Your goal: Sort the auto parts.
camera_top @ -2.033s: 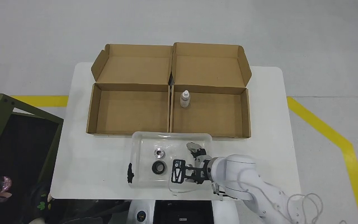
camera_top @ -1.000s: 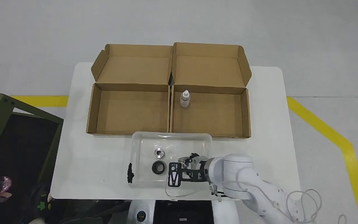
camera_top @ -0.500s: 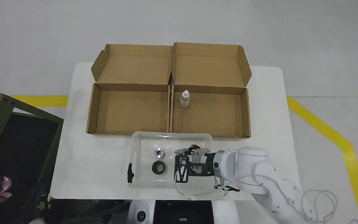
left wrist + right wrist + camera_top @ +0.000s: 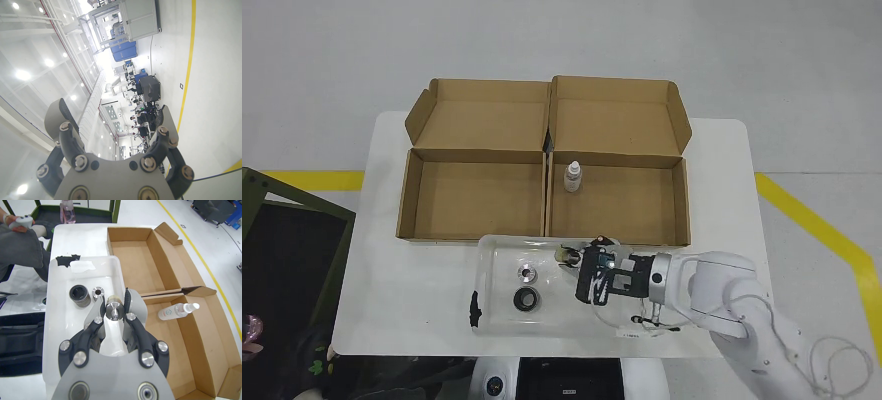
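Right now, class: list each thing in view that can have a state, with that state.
right hand, shut on steel cylinder
left hand, open, empty
tray, holding black bearing and collet
left box, open, empty
right box, open, holding spray bottle

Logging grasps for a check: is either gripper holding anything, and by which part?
The right gripper holds a silver cylindrical part by its round side wall, jaws on opposite sides. The left gripper is open and empty.
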Controlling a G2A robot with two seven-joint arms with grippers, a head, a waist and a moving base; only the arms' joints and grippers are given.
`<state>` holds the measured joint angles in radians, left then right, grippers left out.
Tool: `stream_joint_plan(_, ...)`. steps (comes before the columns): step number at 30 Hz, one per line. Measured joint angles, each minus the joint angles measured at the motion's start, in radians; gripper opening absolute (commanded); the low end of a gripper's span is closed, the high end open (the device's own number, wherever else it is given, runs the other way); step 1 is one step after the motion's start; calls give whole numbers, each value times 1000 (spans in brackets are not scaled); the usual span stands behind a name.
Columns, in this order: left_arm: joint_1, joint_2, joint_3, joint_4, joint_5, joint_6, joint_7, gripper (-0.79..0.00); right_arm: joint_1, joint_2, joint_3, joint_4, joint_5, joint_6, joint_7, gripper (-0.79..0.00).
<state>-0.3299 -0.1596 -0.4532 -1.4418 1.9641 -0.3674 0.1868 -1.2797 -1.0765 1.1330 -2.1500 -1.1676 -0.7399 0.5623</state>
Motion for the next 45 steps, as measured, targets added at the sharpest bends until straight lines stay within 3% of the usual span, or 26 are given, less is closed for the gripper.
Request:
stream_joint_plan(11,0,0,0,0,0,0,0,0,-51,18,157,15,60,8,-125,-785)
stream_joint_plan(18,0,0,0,0,0,0,0,0,-48,22,194,46,99,9,-159,-785)
stream_joint_plan(31,0,0,0,0,0,0,0,0,77,15,141,187,165,38,-134,-785)
stream_joint_plan(45,0,0,0,0,0,0,0,0,210,0,35,326,170,114,-22,-785)
